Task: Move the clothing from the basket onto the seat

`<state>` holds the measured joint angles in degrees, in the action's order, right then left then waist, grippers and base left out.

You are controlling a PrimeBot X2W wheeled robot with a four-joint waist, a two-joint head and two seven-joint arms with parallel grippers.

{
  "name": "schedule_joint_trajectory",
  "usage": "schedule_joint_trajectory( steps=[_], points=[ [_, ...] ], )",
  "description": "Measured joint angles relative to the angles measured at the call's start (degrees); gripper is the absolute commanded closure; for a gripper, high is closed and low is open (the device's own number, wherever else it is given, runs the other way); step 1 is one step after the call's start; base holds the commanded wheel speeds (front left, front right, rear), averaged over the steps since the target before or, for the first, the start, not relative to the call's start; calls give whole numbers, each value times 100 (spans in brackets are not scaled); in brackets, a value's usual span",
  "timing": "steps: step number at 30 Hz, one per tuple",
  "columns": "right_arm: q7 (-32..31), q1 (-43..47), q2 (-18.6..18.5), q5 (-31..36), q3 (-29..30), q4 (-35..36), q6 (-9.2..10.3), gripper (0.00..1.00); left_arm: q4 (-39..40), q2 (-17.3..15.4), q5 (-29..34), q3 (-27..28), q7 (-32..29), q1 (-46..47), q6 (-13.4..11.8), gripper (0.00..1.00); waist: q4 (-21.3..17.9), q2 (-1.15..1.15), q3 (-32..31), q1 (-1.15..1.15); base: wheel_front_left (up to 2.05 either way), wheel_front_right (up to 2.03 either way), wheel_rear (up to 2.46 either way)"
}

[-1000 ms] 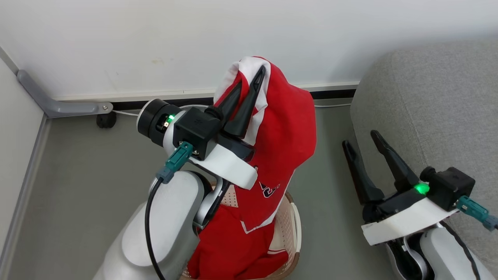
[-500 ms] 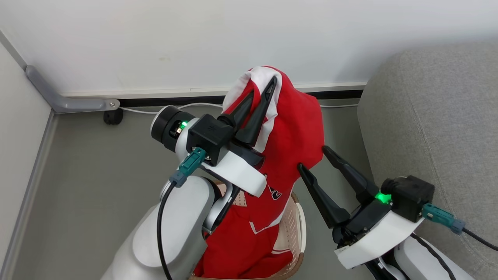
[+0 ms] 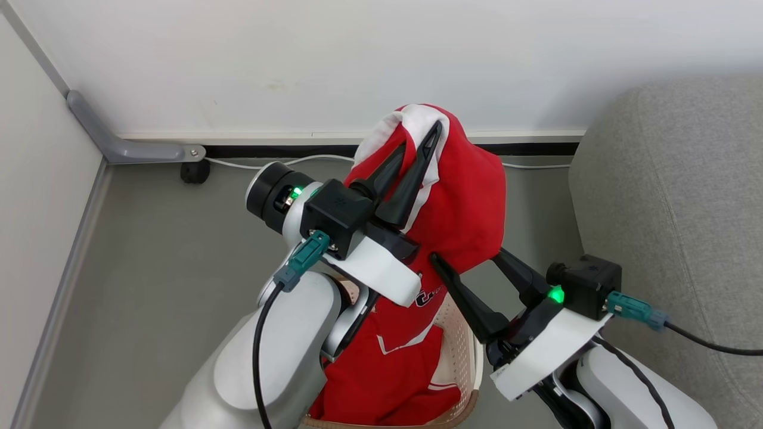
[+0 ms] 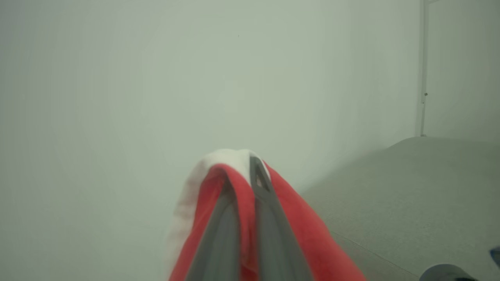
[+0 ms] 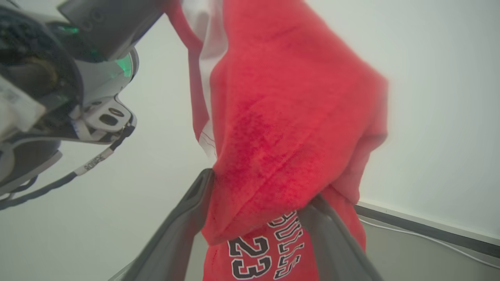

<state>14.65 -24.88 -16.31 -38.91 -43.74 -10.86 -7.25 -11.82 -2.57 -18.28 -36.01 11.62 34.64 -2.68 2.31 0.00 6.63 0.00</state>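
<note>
**Head view: red clothing held high over the basket, seat just to the right**

The left end effector (image 3: pixel 421 133) is pinched nearly closed on a white-trimmed fold of the clothing (image 3: pixel 465 196). It holds the garment up so that it drapes down towards the basket (image 3: pixel 462 351), where more red fabric lies. The right end effector (image 3: pixel 466 255) is spread wide and points up and left. Its two fingers straddle the lower hanging fold, and in the right wrist view the cloth touches the inner edges of both fingers.

The seat (image 3: pixel 673 196) fills the right side, with its rounded edge near the right arm. A strip of bare floor (image 3: pixel 524 196) lies between it and the basket. To the left the floor is open as far as a side panel. At the far side the wall (image 3: pixel 357 59) stands close behind the raised garment.

In the right wrist view the clothing bears a black-and-white "23" (image 5: pixel 250 253). The lettering (image 5: pixel 287 232) beside it appears to read "BULLS".

A white cable (image 3: pixel 310 159) runs along the skirting at the far side. A small black caster (image 3: pixel 194 171) sits at the far left under a grey bracket (image 3: pixel 137 152).
</note>
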Motion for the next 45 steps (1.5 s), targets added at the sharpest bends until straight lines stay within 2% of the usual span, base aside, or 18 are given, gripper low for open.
schedule_joint_trajectory(
  steps=[2,3,4,5,6,14,15,16,17,26,33,38,45],
  points=[
    [0,-62,7,0,-8,-63,0,0,-7,0,-2,-25,9,0,-22,100,33,0,2,0,0,0,0],
    [0,-80,12,0,-7,-81,0,7,-13,1,-13,-33,21,0,-25,100,47,0,3,0,0,0,0],
    [0,-94,21,1,-5,-99,0,34,-24,0,-33,-40,25,0,-26,100,59,0,4,0,0,0,0],
    [0,-109,35,12,7,-115,0,95,-41,0,-62,-48,25,-1,-44,100,66,0,5,0,0,0,0],
    [0,-115,57,30,47,-119,0,100,-62,1,-99,-60,33,-1,-51,100,73,0,8,0,0,0,0],
    [0,-149,132,170,212,-134,0,100,-224,2,-222,-152,123,-4,-78,100,72,0,5,0,0,0,0],
    [0,-149,130,170,213,-134,0,100,-235,3,-252,-152,153,-5,-90,84,64,0,4,0,0,0,0],
    [0,-148,125,170,209,-134,0,100,-259,3,-260,-152,160,-5,-92,40,56,0,1,0,0,0,0],
    [0,-148,121,175,209,-135,0,100,-286,4,-263,-151,172,-10,-92,0,46,0,-5,0,0,0,0],
    [0,-137,94,293,223,-134,0,100,-512,10,-305,-126,261,-127,-80,0,-30,0,-65,0,0,0,0],
    [0,-121,52,377,400,-110,0,100,-755,1,-344,-124,303,-281,30,0,-79,0,-86,0,0,0,0],
    [0,-121,48,415,655,-64,0,100,-953,-26,-345,-57,303,-433,76,0,-271,0,-85,0,0,0,0],
    [0,-120,25,466,847,49,0,100,-1063,-53,-345,51,303,-612,318,0,-630,0,-116,0,0,0,0]
  ],
)
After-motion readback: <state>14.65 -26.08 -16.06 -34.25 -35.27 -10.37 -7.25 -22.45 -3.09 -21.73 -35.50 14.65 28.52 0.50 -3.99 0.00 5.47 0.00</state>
